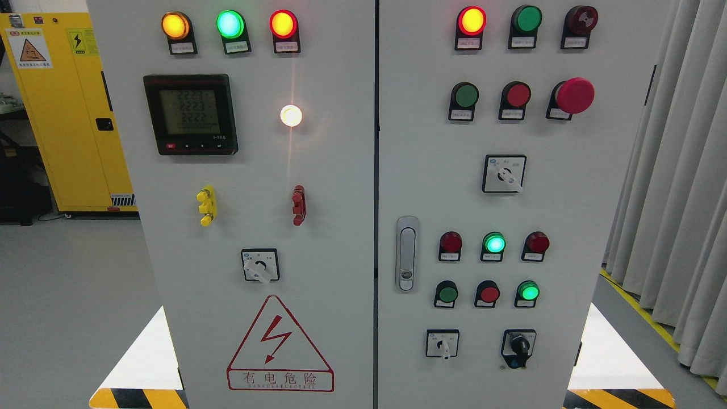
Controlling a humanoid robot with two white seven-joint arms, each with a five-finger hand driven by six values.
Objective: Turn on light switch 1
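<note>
A grey electrical cabinet [341, 227] with two doors fills the head view. The right door carries rows of lamps and push buttons. In the lower group a green lamp [494, 243] is lit between two dark red lamps [450, 242] [537, 242]. Below them sit a green button [447, 293], a red button [488, 293] and a lit green button [528, 291]. Rotary switches sit at the lower right [443, 344] [518, 345], mid right [504, 174] and on the left door [260, 266]. Neither hand shows.
A door handle [406, 254] sits at the right door's left edge. A red mushroom stop button [573, 95] is at the upper right. A meter display [190, 113] and a lit white lamp [291, 115] are on the left door. A yellow cabinet [62, 113] stands left, curtains [676, 199] right.
</note>
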